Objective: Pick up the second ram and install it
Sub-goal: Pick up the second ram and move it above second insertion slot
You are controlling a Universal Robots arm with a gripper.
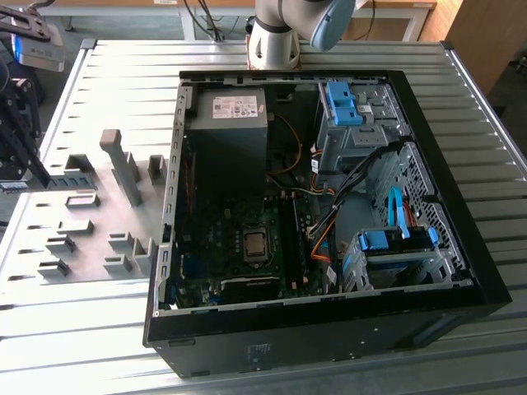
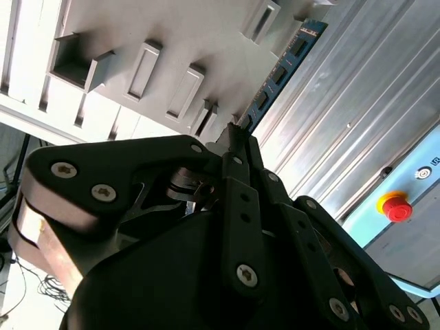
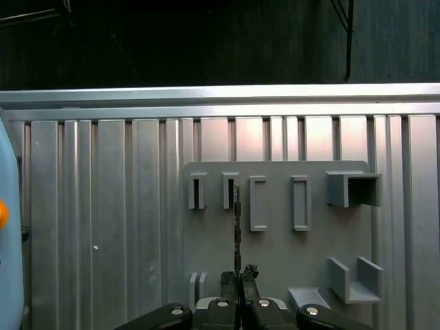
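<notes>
Second wrist view: claw point(image 2: 237, 135) clamped on the second ram point(image 2: 283, 69), blue stick jutting straight out ahead of it. First wrist view shows it edge-on, grey fixture plate point(image 3: 275, 261) beyond the claw.

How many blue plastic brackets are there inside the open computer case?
2. One blue bracket sits at the computer case end nearest the arm's base; the other blue bracket is at the opposite end, toward the exterior view's right. More may be hidden behind cables.
</notes>
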